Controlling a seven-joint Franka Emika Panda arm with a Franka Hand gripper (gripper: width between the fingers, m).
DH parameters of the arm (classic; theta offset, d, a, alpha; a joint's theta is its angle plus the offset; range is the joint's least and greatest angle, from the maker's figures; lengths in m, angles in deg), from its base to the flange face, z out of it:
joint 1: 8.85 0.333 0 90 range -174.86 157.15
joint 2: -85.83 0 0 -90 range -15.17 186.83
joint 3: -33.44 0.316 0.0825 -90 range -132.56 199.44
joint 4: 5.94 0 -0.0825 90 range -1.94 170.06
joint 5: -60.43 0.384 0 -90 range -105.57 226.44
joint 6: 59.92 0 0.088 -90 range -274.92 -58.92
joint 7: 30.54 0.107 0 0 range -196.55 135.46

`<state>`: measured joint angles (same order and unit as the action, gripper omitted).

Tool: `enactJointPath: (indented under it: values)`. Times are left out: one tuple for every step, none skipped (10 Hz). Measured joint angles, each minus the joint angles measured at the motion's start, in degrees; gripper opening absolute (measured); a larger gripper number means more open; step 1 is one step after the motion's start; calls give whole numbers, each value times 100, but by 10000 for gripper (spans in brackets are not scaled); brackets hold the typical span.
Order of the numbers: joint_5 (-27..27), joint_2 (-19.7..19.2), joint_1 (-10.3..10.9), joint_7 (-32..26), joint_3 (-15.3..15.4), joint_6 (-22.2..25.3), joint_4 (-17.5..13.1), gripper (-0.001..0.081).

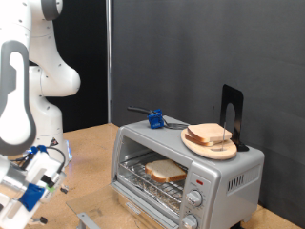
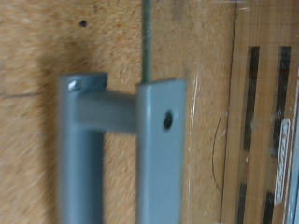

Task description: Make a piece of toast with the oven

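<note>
The silver oven (image 1: 224,172) stands at the exterior view's right with its glass door (image 1: 133,202) swung down open. The piece of toast (image 1: 165,172), a pale bread slice, lies on the wire rack inside. My gripper (image 1: 36,181) hangs at the exterior view's lower left, just above the wooden table, apart from the door and holding nothing that shows. The wrist view shows the door's grey handle (image 2: 159,140) close up over the wood table; my fingers do not show there.
On the oven's top sit a round wooden board (image 1: 212,148) with two more bread slices (image 1: 210,134), a black upright stand (image 1: 232,113) and a blue-handled tool (image 1: 154,119). Knobs (image 1: 195,198) are on the oven's front right. A dark curtain hangs behind.
</note>
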<state>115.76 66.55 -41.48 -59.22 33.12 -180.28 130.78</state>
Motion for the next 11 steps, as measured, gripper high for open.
enactJointPath:
  values:
    - [85,-38,17,-119,86,-27,79,809]
    - [141,-38,24,-192,178,-27,154,809]
    - [176,-30,35,-217,267,-15,223,809]
    - [222,3,46,-222,358,18,291,809]
    - [289,59,53,-234,441,50,360,809]
    - [342,145,58,-236,503,86,426,809]
    - [351,236,55,-236,528,138,478,809]
    - [351,332,26,-236,519,252,504,809]
    - [330,447,-44,-235,493,535,509,809]
    - [292,587,-130,-229,455,905,507,809]
    - [226,742,-196,-204,411,1256,507,809]
